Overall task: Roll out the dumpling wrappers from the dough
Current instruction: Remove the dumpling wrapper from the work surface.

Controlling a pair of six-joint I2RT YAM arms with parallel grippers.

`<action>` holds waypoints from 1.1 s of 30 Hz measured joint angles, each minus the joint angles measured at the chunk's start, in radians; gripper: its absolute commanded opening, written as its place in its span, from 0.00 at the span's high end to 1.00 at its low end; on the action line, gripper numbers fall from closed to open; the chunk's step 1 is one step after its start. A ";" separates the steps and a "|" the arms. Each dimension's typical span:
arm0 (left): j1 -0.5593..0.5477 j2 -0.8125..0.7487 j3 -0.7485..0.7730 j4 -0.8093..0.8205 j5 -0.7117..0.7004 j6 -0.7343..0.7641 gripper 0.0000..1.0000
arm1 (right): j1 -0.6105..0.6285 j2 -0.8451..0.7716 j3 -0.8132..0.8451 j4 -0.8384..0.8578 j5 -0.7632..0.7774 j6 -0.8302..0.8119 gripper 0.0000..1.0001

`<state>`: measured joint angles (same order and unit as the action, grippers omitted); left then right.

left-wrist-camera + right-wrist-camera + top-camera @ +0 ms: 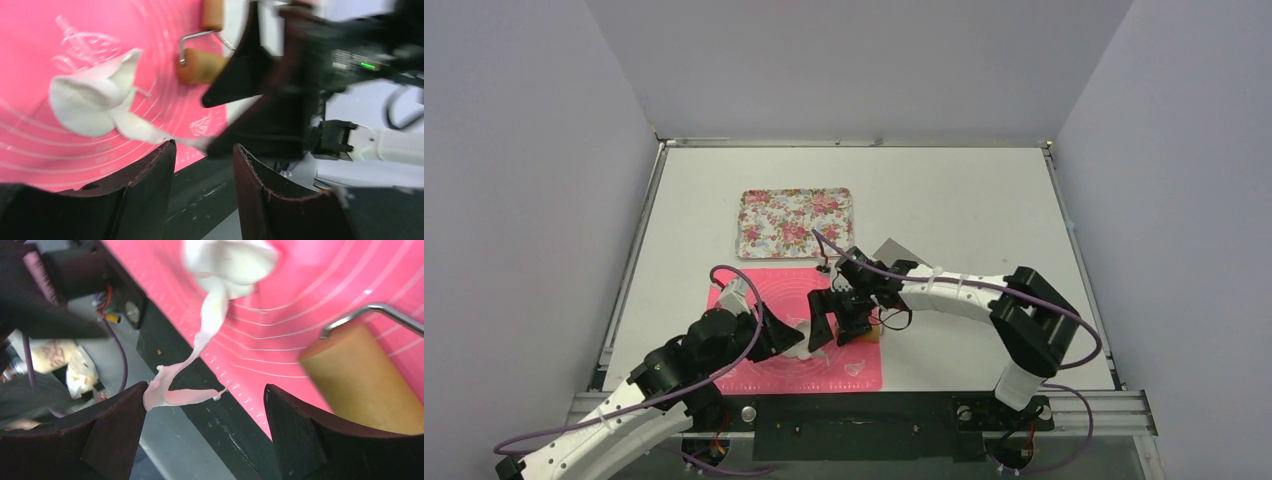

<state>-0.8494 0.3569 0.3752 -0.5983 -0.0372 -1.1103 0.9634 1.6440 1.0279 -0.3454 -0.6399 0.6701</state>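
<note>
Right hand open, strand of dough stuck to it, left hand open, dough lying just beyond it

Top view was evenly lit from overhead, diffuse light. Only soft shade fell on the mat under the arms. Left wrist view was badly motion-blurred: dough on the mat had soft edges, roller at the mat's far edge was fuzzy, everything right of the mat was smeared. Right wrist view was blurred too: dough on the mat blew out near white, roller was out of focus, fingers below the mat were near-black.
</note>
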 measured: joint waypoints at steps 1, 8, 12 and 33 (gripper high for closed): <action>0.000 -0.011 0.000 0.024 0.004 0.017 0.54 | -0.008 0.027 0.002 -0.002 0.000 0.024 0.20; -0.011 0.030 0.000 0.165 0.015 0.122 0.50 | -0.071 0.135 0.052 -0.071 -0.019 0.206 0.20; -0.029 0.101 0.000 0.199 -0.004 0.161 0.48 | -0.103 0.142 0.061 -0.052 -0.031 0.311 0.19; -0.236 0.278 0.015 0.234 -0.390 0.117 0.54 | -0.067 0.046 -0.025 0.203 0.085 0.825 0.24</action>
<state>-1.0855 0.6350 0.3901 -0.3645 -0.4271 -0.9928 0.8967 1.6901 1.0027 -0.1421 -0.5552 1.4952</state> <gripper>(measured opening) 0.493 0.765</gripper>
